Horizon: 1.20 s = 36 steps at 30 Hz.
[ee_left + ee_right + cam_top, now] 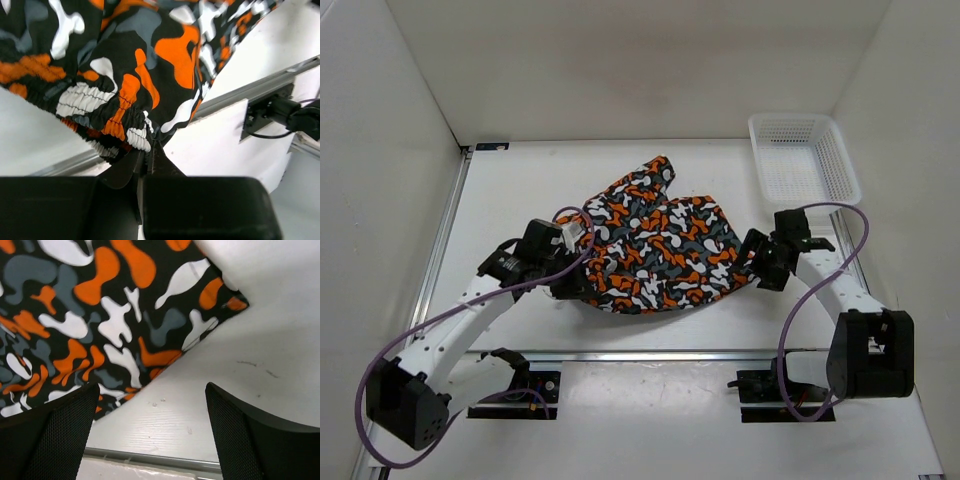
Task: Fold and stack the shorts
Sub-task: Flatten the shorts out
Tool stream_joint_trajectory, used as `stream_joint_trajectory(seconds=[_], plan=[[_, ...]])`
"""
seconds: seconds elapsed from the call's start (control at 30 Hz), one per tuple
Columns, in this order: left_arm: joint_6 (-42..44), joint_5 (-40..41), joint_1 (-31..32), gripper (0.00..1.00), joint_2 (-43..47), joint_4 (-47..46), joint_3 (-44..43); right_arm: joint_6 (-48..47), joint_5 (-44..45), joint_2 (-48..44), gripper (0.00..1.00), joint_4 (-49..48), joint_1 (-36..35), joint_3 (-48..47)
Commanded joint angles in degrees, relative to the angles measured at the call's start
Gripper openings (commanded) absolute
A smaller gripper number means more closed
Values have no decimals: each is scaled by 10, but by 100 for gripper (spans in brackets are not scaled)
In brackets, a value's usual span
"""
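Left gripper (148, 156) pinched the shorts (655, 250) tight; right gripper (152, 407), spread wide and empty, stood just beside their opposite edge.

The shorts (655, 245) are lying spread on the table (520, 180), roughly at its middle, with one part reaching away toward the far wall. The basket (803, 160) is sitting on the table behind and to the right of the shorts, well apart from them, in the far right corner. The left gripper (572, 285) is sitting at the shorts' near left edge, pinching their gathered hem. The right gripper (760, 262) is standing just beside the shorts' right edge, its fingers straddling bare table next to the cloth's corner. A rail (650, 352) is running across the table in front of the shorts, near their front edge.
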<state>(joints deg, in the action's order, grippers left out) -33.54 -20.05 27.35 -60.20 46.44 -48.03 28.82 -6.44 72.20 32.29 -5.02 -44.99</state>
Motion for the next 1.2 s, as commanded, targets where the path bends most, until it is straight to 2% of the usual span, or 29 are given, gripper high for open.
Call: stream_joint_trajectory(seconds=[0.0, 0.23, 0.33, 0.37, 0.43, 0.47, 0.57, 0.6, 0.63, 0.67, 0.7, 0.73, 0.8, 0.83, 0.87, 0.97, 1.03, 1.13, 1.17], plan=[[-21, -4, 2, 11, 34, 32, 5, 27, -69, 9, 91, -54, 11, 38], [-10, 13, 2, 11, 24, 62, -50, 87, -108, 63, 81, -153, 11, 108], [-4, 22, 2, 11, 9, 70, -80, 93, -90, 76, 57, -174, 11, 113], [1, 28, 2, 11, -1, 80, -102, 93, -79, 76, 33, -174, 11, 113], [14, 51, 2, 11, -15, 91, -128, 93, -56, 81, 11, -152, 11, 73], [28, 60, -18, 11, -39, 99, -161, 88, -46, 86, 0, -145, 11, 55], [58, 71, -78, 11, -106, 113, -241, 83, -40, 125, 0, -114, 11, -68], [79, 71, -95, 11, -170, 118, -320, 83, -40, 141, 0, -103, 11, -112], [90, 66, -111, 11, -207, 118, -370, 83, -40, 180, 0, -93, 11, -214], [104, 66, -127, 11, -248, 129, -431, 77, -40, 203, 0, -67, 11, -274], [122, 73, -153, 11, -337, 164, -578, 77, -50, 226, 0, -53, 11, -335], [128, 73, -163, 11, -384, 192, -669, 70, -50, 270, 0, -41, 11, -462], [135, 73, -183, 11, -479, 258, -882, 70, -56, 304, 0, -7, 11, -580], [118, 37, -193, 11, -482, 207, -934, 78, -56, 320, 0, -7, 11, -625], [110, 19, -204, 11, -473, 183, -941, 86, -62, 320, 0, -7, 16, -692], [96, 1, -221, 11, -435, 129, -956, 92, -62, 308, 0, -7, 16, -743], [96, 1, -221, 11, -382, 108, -903, 85, -57, 267, 0, -7, 16, -716], [116, -11, -216, 11, -324, 108, -830, 68, -29, 176, 0, -21, 16, -576], [122, -6, -216, 11, -273, 108, -750, 63, -21, 148, 0, -31, 16, -531]])
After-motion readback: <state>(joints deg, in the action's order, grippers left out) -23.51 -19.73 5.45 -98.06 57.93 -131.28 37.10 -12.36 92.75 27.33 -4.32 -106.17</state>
